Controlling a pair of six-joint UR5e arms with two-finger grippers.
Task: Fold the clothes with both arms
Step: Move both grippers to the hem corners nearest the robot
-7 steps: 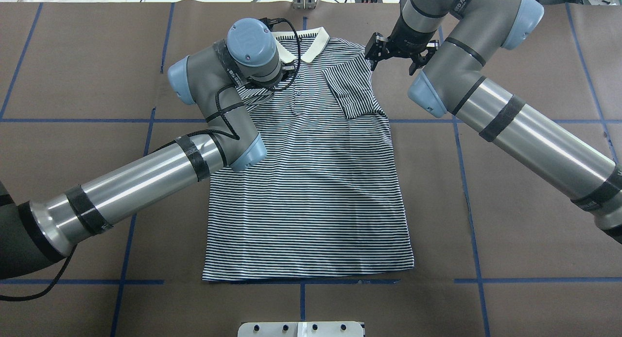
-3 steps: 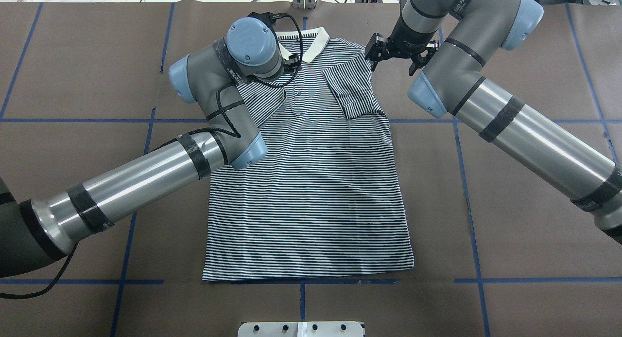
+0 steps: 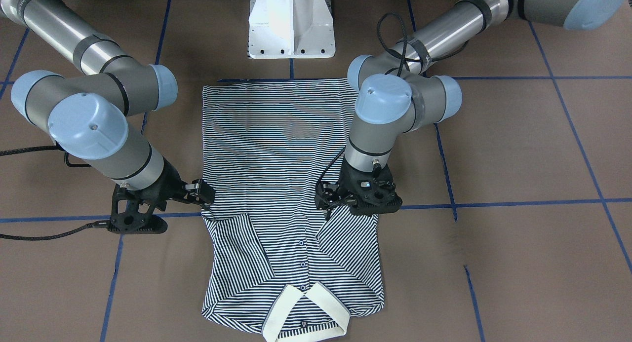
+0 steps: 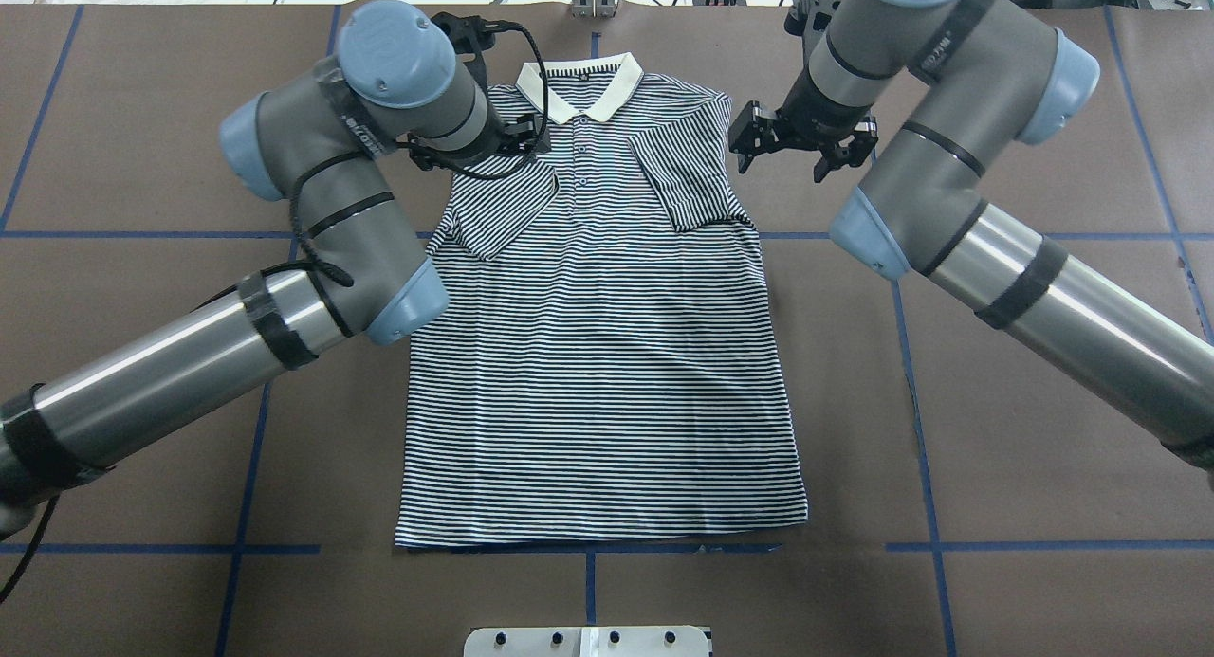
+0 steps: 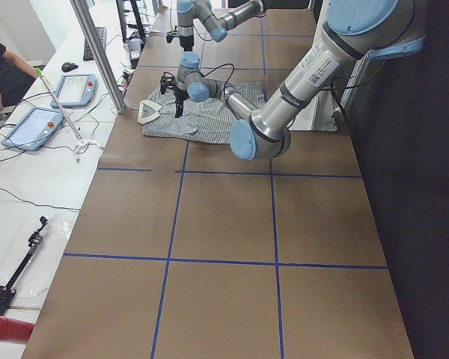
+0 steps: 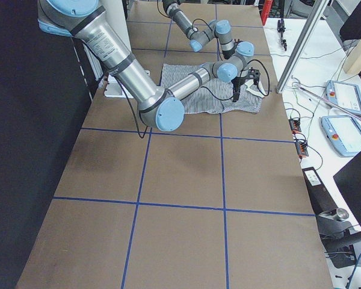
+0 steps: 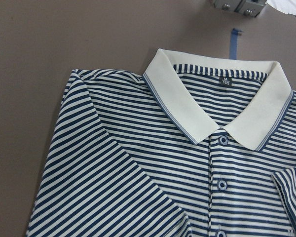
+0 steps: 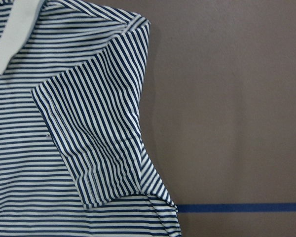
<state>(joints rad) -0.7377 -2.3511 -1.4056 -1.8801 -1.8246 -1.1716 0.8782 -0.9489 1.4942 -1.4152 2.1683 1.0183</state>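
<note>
Brown paper-covered table, marked off with blue tape lines.

Left arm comes in from the robot's left, wrist over the shirt's upper chest. Right arm comes in from the other side, wrist just off the shirt's shoulder edge, over bare table.

Striped polo shirt lies flat and face up at mid-table. Hem is toward the white pedestal base, collar toward the far edge. Body is smooth with straight side edges.

Both short sleeves are folded inward onto the chest. Left sleeve lies at a slant beside the placket. Right sleeve lies as a flap with its cuff edge pointing toward the hem.

Cream collar is spread open, with a small dark neck label inside it. Placket buttons are fastened.

Right gripper: fingers spread wide, holding nothing, just beside the folded right sleeve.

Left gripper: low over the chest near the left sleeve, with no cloth lifted by it. Finger spread cannot be made out.
</note>
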